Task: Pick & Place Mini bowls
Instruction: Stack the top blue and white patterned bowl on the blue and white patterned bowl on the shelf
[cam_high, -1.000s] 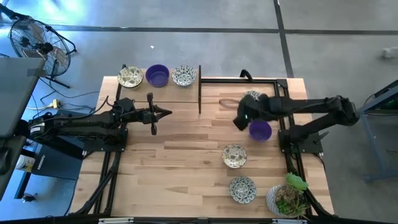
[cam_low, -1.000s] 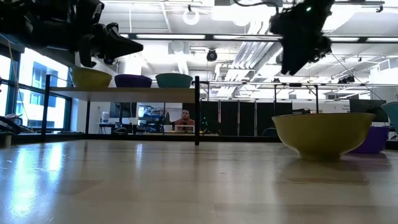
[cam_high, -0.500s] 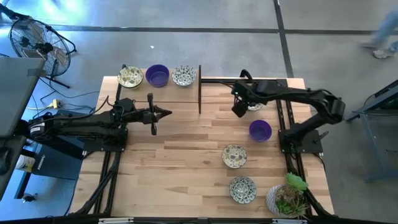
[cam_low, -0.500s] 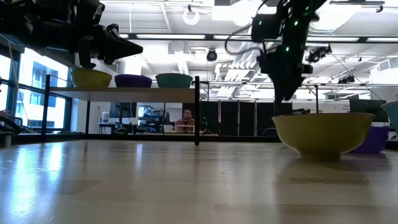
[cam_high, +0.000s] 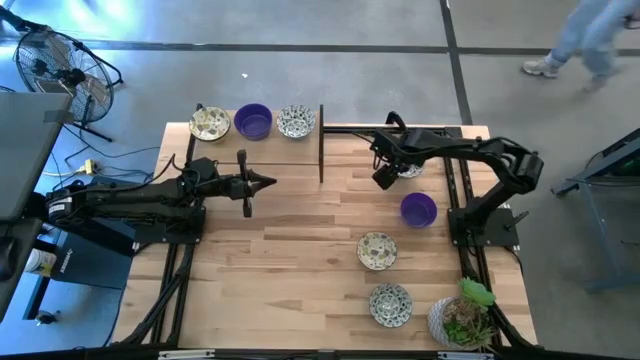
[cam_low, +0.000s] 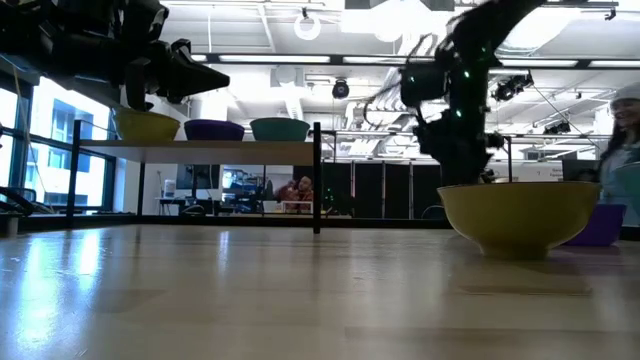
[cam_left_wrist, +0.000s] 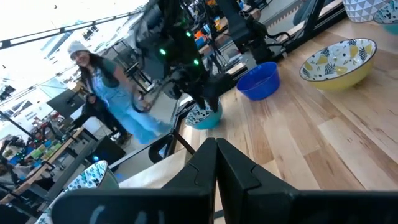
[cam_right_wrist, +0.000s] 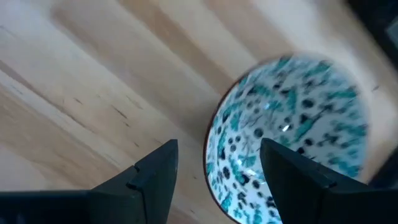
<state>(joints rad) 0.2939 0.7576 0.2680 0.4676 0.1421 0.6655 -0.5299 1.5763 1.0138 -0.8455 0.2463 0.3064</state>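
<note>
Right gripper (cam_high: 384, 177): I see its fingers partly open, empty, over the rim of the teal-patterned mini bowl (cam_right_wrist: 287, 134) at the table's one o'clock
Left gripper (cam_high: 268, 181): closed on nothing, waiting at ten o'clock
Shelf bowls (cam_high: 253, 122): three, at eleven o'clock
Purple bowl (cam_high: 418, 210): three o'clock; two patterned bowls (cam_high: 377, 250) toward five

Grey floor (cam_high: 350, 25), ceiling lights (cam_low: 307, 27)
</note>
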